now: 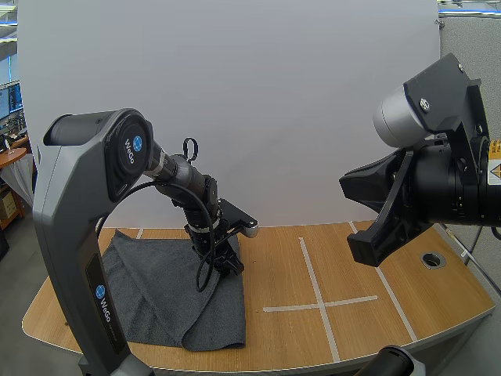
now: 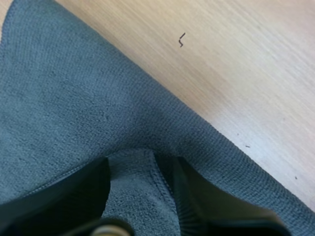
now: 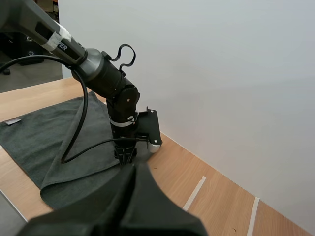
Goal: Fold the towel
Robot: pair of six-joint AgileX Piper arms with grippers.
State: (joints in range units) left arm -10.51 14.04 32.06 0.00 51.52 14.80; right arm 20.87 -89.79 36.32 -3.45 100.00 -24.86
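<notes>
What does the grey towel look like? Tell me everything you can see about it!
The dark grey terry-cloth towel looks soft and has a stitched hem. It lies mostly flat on the left part of the light wooden table, and it seems doubled over in a rounded fold along its right edge. The left claw has a raised ridge of it between its open fingers.
</notes>
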